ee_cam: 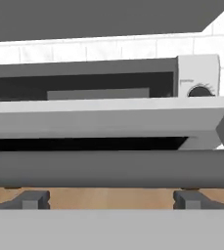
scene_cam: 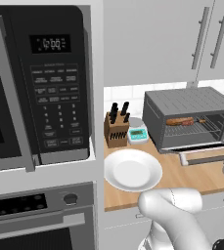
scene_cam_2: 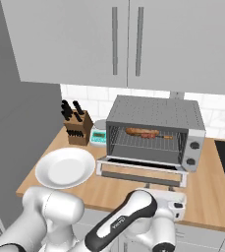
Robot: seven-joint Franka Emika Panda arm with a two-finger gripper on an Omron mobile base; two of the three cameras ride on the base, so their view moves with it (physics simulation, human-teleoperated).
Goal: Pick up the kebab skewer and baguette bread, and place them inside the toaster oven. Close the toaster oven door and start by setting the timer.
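Far left: black microwave (scene_cam: pixel 40 83) in the tall cabinet, a built-in oven (scene_cam: pixel 35 215) beneath it.

On the wooden counter (scene_cam_2: pixel 207 197), moving right: knife block (scene_cam_2: pixel 77 125) by the tiled wall, a small scale (scene_cam_2: pixel 98 135) just beside it, and a white plate (scene_cam_2: pixel 65 167) nearer the front edge, nothing on it.

Next right: toaster oven (scene_cam_2: pixel 153 110), grey, ribbed top, control panel with two knobs at its right end. The toaster oven door (scene_cam_2: pixel 141 173) is dropped open and lies roughly flat toward me. On the wire rack inside lie the kebab skewer (scene_cam_2: pixel 165 136), whose thin stick points right, and what looks like the baguette bread (scene_cam_2: pixel 139 132) as a reddish-brown oblong at its left. At this size I cannot separate meat chunks from loaf with certainty.

My pincer (ee_cam: pixel 111 199): seen from the hand view, the two dark fingertips (ee_cam: pixel 33 199) stand far apart, close to the left and right sides of that view, nothing between them, nothing gripped. They sit low, at counter level, just in front of the door's bar handle (ee_cam: pixel 111 168), which runs across the whole width above the tips. I cannot tell whether the tips touch the handle. From the right base view my hand is just near of the open door's front edge.
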